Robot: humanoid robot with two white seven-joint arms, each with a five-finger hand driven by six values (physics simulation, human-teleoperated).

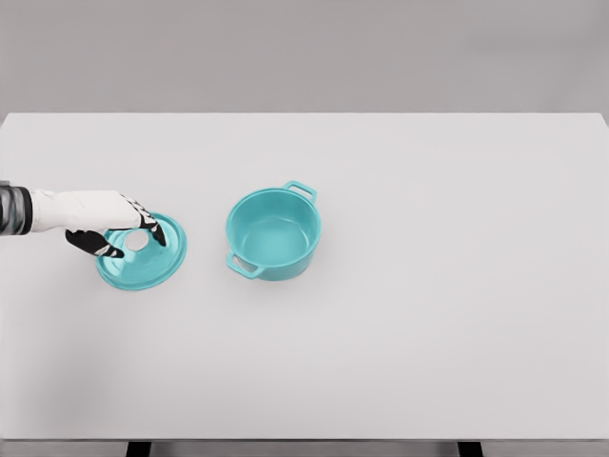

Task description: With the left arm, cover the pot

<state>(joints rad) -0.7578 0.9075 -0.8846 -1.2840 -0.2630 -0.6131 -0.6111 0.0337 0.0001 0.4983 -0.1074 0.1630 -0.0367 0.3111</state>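
Observation:
A teal pot with two side handles stands uncovered near the middle of the white table. Left of it lies a teal lid with a pale knob in its middle. My left hand reaches in from the left edge and sits over the lid, its dark fingers curled around the knob. The lid looks slightly tilted under the hand; whether it still rests on the table I cannot tell. The right arm is out of sight.
The table's far edge runs across the top of the picture, its near edge along the bottom. About a hand's width of bare tabletop separates lid and pot.

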